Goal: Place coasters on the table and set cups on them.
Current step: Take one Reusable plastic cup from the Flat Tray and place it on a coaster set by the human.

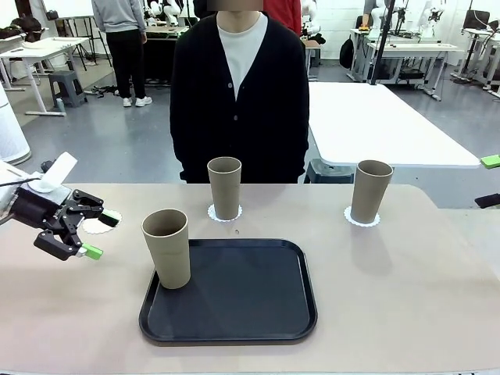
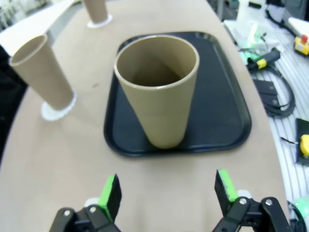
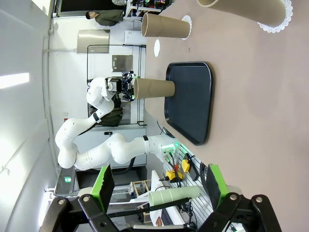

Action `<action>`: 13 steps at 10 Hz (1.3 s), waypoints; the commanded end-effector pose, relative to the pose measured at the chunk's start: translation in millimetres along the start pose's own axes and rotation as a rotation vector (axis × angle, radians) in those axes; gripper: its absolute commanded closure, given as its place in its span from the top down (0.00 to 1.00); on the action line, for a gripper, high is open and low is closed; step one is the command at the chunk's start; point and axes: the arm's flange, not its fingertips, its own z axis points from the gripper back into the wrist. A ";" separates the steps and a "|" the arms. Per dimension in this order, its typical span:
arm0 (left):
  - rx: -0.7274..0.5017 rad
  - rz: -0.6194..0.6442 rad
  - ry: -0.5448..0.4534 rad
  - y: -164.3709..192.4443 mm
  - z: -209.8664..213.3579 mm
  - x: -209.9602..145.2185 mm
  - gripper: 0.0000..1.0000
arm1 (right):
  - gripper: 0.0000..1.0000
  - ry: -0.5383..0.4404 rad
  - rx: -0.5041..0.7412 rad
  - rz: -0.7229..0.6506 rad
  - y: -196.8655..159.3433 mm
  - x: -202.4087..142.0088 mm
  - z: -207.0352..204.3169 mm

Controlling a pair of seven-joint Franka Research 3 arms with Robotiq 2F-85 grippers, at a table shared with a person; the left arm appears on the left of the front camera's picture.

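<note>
Beige table [image 1: 406, 297], shared workspace, a person [image 1: 239, 94] standing at the far edge. Two cups are done: centre cup [image 1: 224, 187] sits on its coaster [image 1: 224, 213] at 12 o'clock from the black tray [image 1: 230, 293], and the right cup [image 1: 370, 191] sits on its coaster [image 1: 362, 219] at about 2 o'clock from the tray. Third cup [image 1: 167, 248] stands upright on the tray's left edge, at 9 o'clock on the tray, so it is the remaining piece. Its likely destination is the bare coaster [image 1: 95, 226] at roughly 10 o'clock from the tray, partly hidden behind the left gripper [image 1: 100, 233].

Left gripper: jaws fully spread, empty, touching nothing, level with the cup's side and just beside it. In its wrist camera the cup [image 2: 157, 89] is centred between the green pads [image 2: 110, 193], which suggests a side grasp is being lined up. Whether the gripper clears the bare coaster is hard to judge.

Right gripper [image 3: 159, 183]: jaws wide apart, empty, well apart from the cups.
</note>
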 end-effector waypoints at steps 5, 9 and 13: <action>0.001 0.000 0.003 0.1 0.3 -0.2 1.00 | 1.00 0.001 -0.001 0.008 0.2 0.9 0.2; -0.115 0.207 -0.258 21.5 -10.9 -10.9 1.00 | 1.00 0.001 -0.001 0.008 0.2 0.9 0.2; -0.115 0.126 -0.351 21.8 -46.9 -28.7 1.00 | 1.00 0.001 -0.001 0.008 0.2 0.9 0.2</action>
